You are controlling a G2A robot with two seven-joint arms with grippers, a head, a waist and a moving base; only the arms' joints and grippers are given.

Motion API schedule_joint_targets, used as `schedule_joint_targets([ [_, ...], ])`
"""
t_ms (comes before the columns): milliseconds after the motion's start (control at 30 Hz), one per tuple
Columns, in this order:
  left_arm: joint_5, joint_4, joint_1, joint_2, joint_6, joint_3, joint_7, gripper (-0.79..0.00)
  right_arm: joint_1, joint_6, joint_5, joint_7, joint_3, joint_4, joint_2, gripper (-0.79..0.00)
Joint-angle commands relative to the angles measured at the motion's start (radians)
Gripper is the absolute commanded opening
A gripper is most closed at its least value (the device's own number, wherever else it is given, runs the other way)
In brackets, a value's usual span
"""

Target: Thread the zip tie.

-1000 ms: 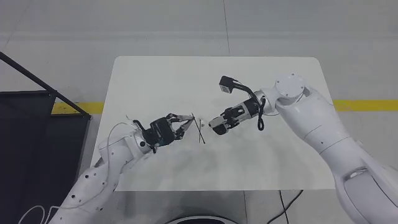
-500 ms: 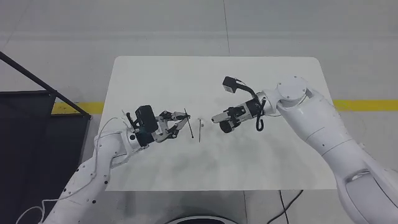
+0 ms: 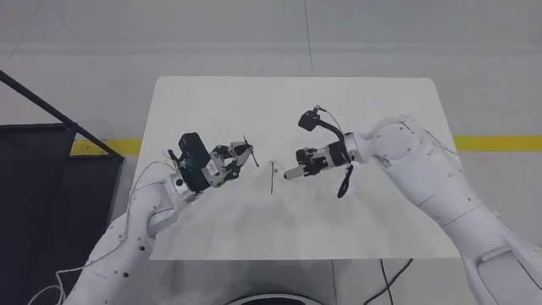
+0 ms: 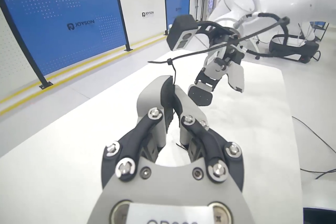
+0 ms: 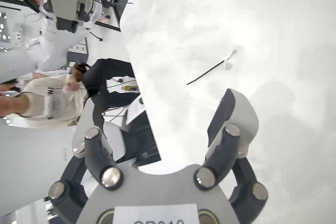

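Joined together, two zip ties.

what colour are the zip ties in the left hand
Black zip ties, clearest in the left wrist view.

My left end effector pinches two joined thin black zip ties above the counter, one strap running sideways through the other's small head. A third black strip lies flat on the counter between my arms.
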State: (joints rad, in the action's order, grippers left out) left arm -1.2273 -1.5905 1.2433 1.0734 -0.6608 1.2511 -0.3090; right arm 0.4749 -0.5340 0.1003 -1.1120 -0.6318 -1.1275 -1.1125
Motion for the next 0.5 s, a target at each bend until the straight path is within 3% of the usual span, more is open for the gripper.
schedule_joint_targets([
  [0,0.019,-0.010,0.003,0.001,0.010,0.001,0.037,-0.785,0.042,0.134,-0.058,0.094,-0.038,-0.054,0.018,0.000],
  [400,0.023,-0.012,0.004,0.001,0.012,0.002,0.042,-0.785,0.042,0.134,-0.058,0.094,-0.038,-0.054,0.018,0.000],
  [467,0.036,-0.016,0.010,0.003,0.031,0.001,0.051,-0.785,0.054,0.046,-0.088,0.137,-0.044,-0.082,0.019,0.000],
])
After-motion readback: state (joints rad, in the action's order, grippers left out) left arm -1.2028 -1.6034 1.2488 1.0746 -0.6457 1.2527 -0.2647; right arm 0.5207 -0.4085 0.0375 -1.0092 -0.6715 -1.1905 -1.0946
